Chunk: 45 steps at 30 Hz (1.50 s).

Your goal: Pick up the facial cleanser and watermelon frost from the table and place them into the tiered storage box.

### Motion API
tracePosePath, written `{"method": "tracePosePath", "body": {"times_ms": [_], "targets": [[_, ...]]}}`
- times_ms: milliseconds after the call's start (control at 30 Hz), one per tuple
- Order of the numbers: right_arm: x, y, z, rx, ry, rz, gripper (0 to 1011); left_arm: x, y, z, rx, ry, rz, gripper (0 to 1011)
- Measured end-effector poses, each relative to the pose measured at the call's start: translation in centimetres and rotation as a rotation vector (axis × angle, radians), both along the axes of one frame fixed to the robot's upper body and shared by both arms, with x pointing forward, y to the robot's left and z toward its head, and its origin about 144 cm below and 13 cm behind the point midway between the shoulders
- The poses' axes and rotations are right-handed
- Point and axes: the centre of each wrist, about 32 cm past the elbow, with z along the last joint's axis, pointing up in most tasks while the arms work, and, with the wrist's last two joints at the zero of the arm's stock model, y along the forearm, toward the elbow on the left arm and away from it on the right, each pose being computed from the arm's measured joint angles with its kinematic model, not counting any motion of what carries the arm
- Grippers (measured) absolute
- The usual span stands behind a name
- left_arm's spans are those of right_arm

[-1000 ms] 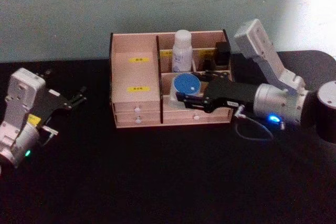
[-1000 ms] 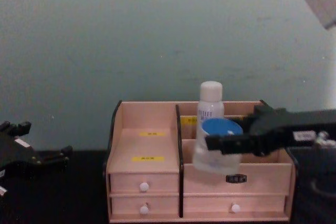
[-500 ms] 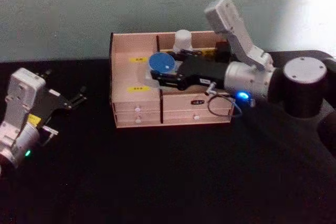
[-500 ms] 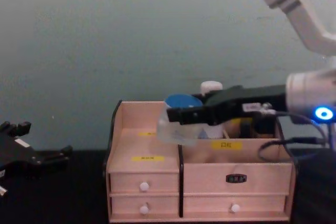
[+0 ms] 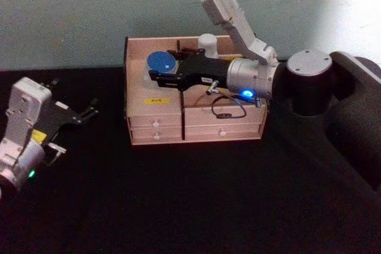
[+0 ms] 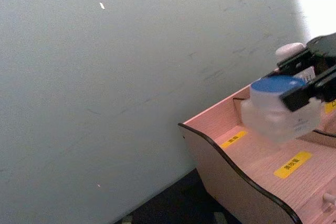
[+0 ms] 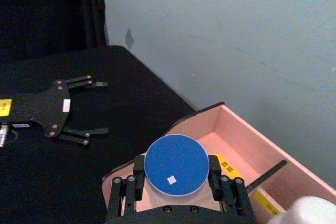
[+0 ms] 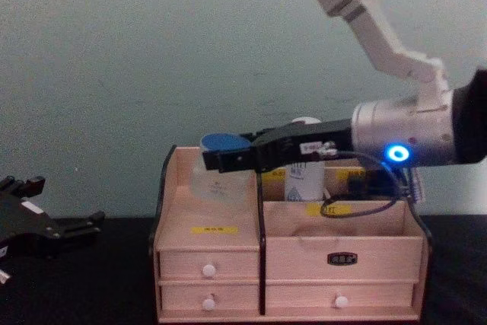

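The watermelon frost [image 5: 162,62], a clear jar with a blue lid [image 7: 176,164], is held over the left stepped section of the tiered storage box [image 5: 136,52]. My right gripper [image 5: 159,75] is shut on the jar, with one finger on each side [image 7: 139,179]. In the chest view the jar [image 8: 221,176] hangs just above the left section's back step. The facial cleanser [image 8: 304,180] stands upright in a back compartment right of the divider, behind my right arm; its white cap [image 5: 208,42] shows. My left gripper [image 7: 102,107] hangs open above the table, left of the box.
The wooden box [image 8: 205,264] stands at the table's back against a pale wall, with its drawers facing me. A cable [image 5: 229,108] hangs from my right wrist over the box's right front. Black tabletop [image 5: 190,206] stretches in front of the box.
My right gripper has carried the jar leftward and farther back, from in front of the right compartments to above the left section. The left arm has not moved.
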Motion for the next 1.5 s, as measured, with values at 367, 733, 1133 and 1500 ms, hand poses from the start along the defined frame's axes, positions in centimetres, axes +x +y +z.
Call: {"method": "tracePosePath", "body": {"times_ms": [367,733,1133,1500], "targets": [[1.5,1.4,-1.0,-0.014,0.039,-0.005,712,0.0,0.0,0.0,0.0,0.0,0.0,1001],[1.9,1.8,-1.7,-0.037,0.058,-0.01,712,0.0,0.0,0.0,0.0,0.0,0.0,1001],[1.8,1.8,-1.7,-0.041,0.058,-0.012,712,0.0,0.0,0.0,0.0,0.0,0.0,1001],[1.8,1.8,-1.7,-0.04,0.06,-0.013,966,0.0,0.0,0.0,0.0,0.0,0.0,1001]]}}
